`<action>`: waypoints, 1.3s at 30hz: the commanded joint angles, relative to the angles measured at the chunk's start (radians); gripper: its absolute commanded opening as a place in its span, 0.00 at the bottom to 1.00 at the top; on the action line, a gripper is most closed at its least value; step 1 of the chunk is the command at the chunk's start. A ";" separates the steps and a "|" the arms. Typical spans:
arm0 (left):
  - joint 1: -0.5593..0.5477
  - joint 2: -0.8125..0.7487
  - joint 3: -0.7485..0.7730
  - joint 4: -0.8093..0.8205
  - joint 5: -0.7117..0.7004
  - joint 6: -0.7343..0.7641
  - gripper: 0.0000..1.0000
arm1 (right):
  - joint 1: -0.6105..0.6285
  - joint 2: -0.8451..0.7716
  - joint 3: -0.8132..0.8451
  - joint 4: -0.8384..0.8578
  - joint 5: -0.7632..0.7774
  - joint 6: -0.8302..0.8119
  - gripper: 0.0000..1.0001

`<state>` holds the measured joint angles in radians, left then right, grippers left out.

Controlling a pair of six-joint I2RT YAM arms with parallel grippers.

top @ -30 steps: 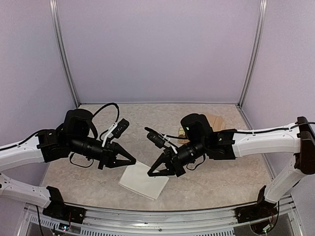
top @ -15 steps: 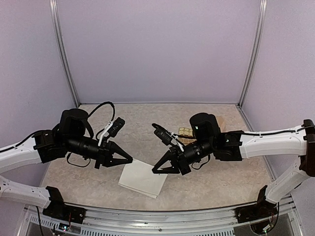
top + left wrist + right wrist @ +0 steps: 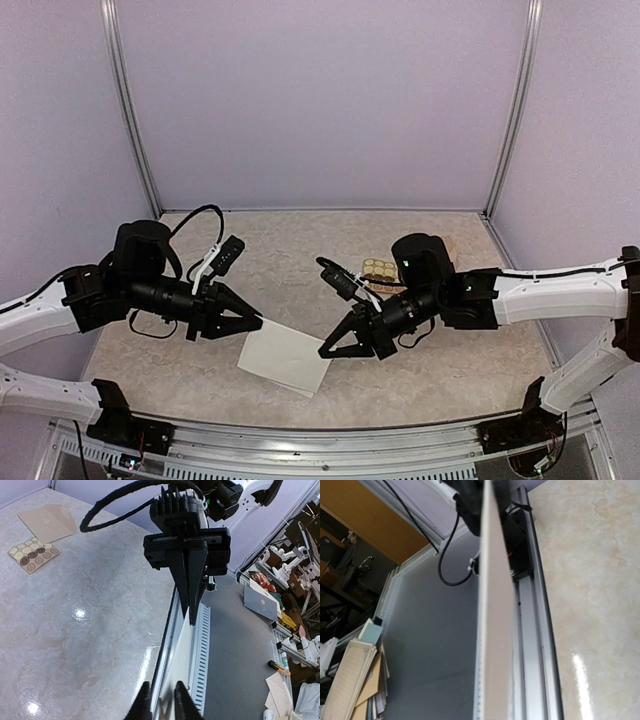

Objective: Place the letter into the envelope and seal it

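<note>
Letter (image 3: 285,358) is held above the table (image 3: 450,375) near its front edge, my right gripper (image 3: 328,351) clamped on its right corner, my left gripper (image 3: 258,322) straddling the opposite corner, clamped or loose I cannot tell, sticker card (image 3: 378,267) well behind.

**Pale Sheet on Beige Marble**

The letter (image 3: 285,358) shows a plain white face, cream along its edge; the table (image 3: 300,245) is glossy beige marble with faint grey veining; far back on the right, the sticker card (image 3: 33,556) carries rows of gold and brown rounds beside a plain tan envelope (image 3: 47,522); the left gripper (image 3: 262,322) and right gripper (image 3: 322,354) are black.
</note>
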<state>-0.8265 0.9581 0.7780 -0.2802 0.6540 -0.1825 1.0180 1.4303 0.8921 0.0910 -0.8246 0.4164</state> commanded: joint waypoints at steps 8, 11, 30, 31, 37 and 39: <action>-0.004 0.060 0.044 0.012 0.026 0.027 0.84 | -0.003 -0.027 0.039 -0.111 -0.078 -0.067 0.00; -0.038 0.113 0.076 0.003 0.043 0.046 0.82 | -0.003 -0.012 0.072 -0.175 -0.076 -0.100 0.00; -0.023 0.079 -0.102 0.440 -0.276 -0.191 0.00 | -0.312 -0.149 -0.054 -0.083 0.358 0.065 0.84; -0.015 0.064 -0.124 0.487 -0.344 -0.216 0.00 | -0.342 -0.143 -0.050 -0.120 0.423 0.069 0.85; 0.070 0.049 -0.191 0.658 -0.593 -0.358 0.00 | -0.612 -0.053 -0.075 -0.133 0.577 0.115 0.85; 0.122 0.053 -0.193 0.668 -0.597 -0.385 0.00 | -0.701 0.006 -0.074 -0.119 0.584 0.116 0.85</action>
<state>-0.7776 1.0206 0.5972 0.2371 0.1978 -0.4610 0.4580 1.3510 0.8455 -0.0490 -0.3435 0.4931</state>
